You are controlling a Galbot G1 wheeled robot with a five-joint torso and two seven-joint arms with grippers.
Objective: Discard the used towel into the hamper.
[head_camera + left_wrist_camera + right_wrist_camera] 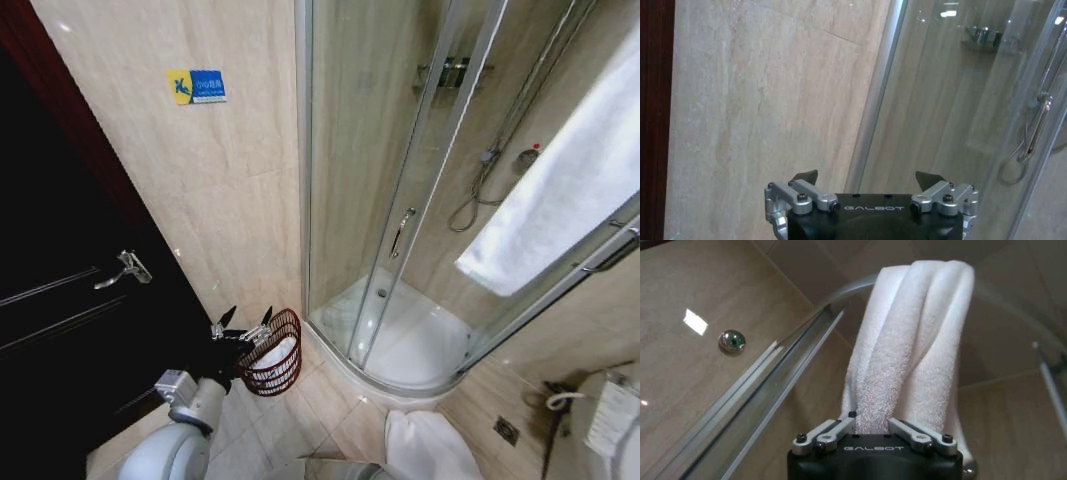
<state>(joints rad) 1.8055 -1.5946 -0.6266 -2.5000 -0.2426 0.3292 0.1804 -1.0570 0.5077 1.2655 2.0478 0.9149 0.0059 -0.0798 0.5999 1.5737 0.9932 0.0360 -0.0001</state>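
The hamper (273, 352) is seen on the tiled floor (300, 420) at about 7 o'clock in the head view, standing in the corner between the beige wall (220, 170) and the glass shower enclosure (400, 200), with something white lying inside it. The left tool (243, 322) is held just beside the hamper's rim, its dark fingers (805, 176) spread wide with nothing between them. The right tool (871, 424) is clamped on a white towel (907, 340), which is gathered into folds between its fingers against the curved shower rail. Another white cloth (430, 445) is seen on the floor at 5 o'clock.
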